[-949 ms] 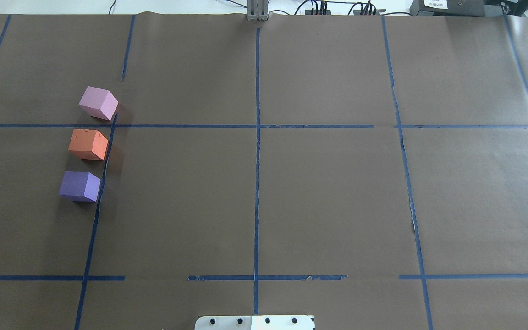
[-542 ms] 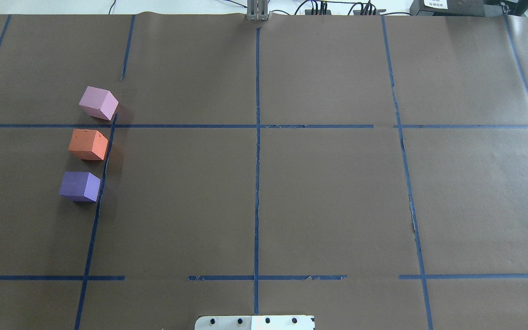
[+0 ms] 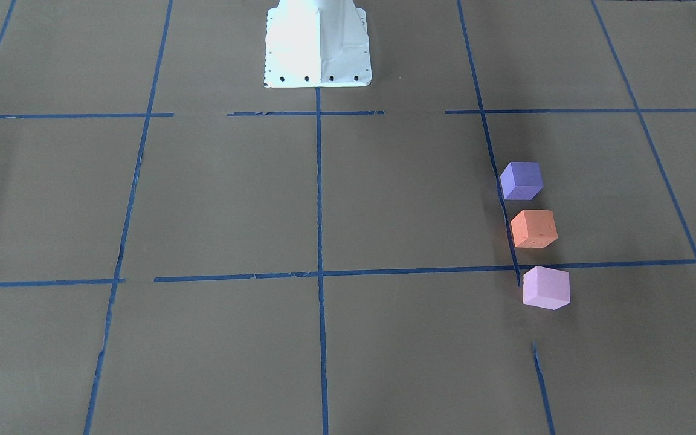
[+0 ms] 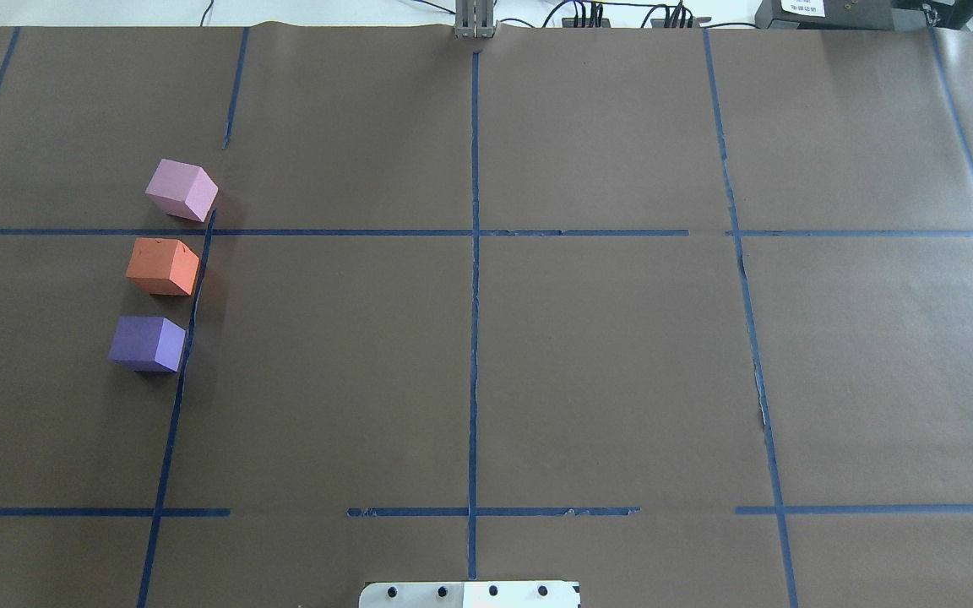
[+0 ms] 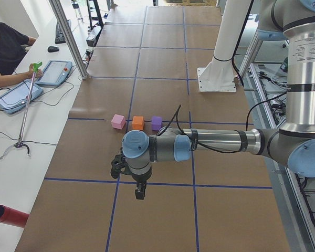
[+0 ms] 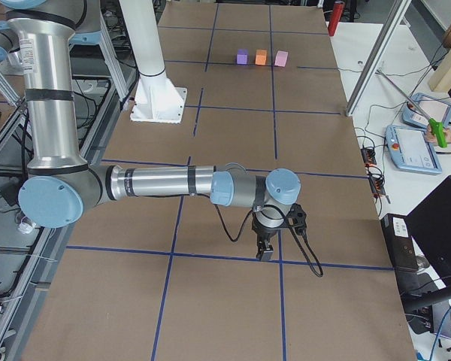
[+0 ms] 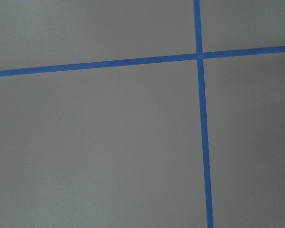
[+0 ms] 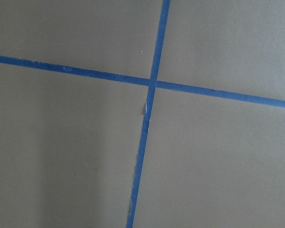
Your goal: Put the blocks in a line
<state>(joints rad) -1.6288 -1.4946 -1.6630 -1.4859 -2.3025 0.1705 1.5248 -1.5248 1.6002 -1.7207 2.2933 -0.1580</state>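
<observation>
Three foam blocks stand in a near-straight row on the brown paper at the table's left. The pale pink-lilac block (image 4: pixel 182 190) is farthest from the robot, the orange block (image 4: pixel 163 266) is in the middle, and the blue-violet block (image 4: pixel 147 343) is nearest. Small gaps separate them. They also show in the front-facing view: blue-violet (image 3: pixel 521 180), orange (image 3: pixel 533 229), pink-lilac (image 3: pixel 545 287). The left gripper (image 5: pixel 139 193) shows only in the exterior left view, well away from the blocks. The right gripper (image 6: pixel 264 252) shows only in the exterior right view, also well away from the blocks. I cannot tell whether either is open or shut.
Blue tape lines (image 4: pixel 474 295) form a grid on the paper. The white robot pedestal (image 3: pixel 318 48) stands at the table's near middle. An operator (image 5: pixel 5 47) with tablets sits beside the table. A red cylinder (image 5: pixel 8 216) lies on the side bench.
</observation>
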